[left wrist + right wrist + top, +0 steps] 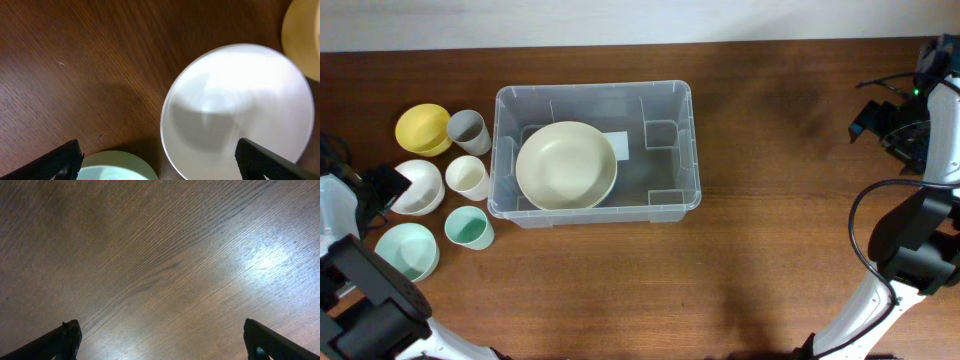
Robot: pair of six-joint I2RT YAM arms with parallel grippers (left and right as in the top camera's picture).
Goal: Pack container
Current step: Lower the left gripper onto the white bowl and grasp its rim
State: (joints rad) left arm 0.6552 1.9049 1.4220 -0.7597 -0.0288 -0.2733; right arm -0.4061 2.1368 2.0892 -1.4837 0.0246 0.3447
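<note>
White bowl (240, 110) lies below the left end effector (162, 161), whose fingers stand spread wide and empty, with a mint bowl (406, 250) beside it. Right of these, left of centre on the surface (770, 250), stands the clear container (694, 130), a cream bowl (566, 165) in its left part. Far right, the right end effector (162, 341) hangs fully spread over wood, holding nothing.
</note>
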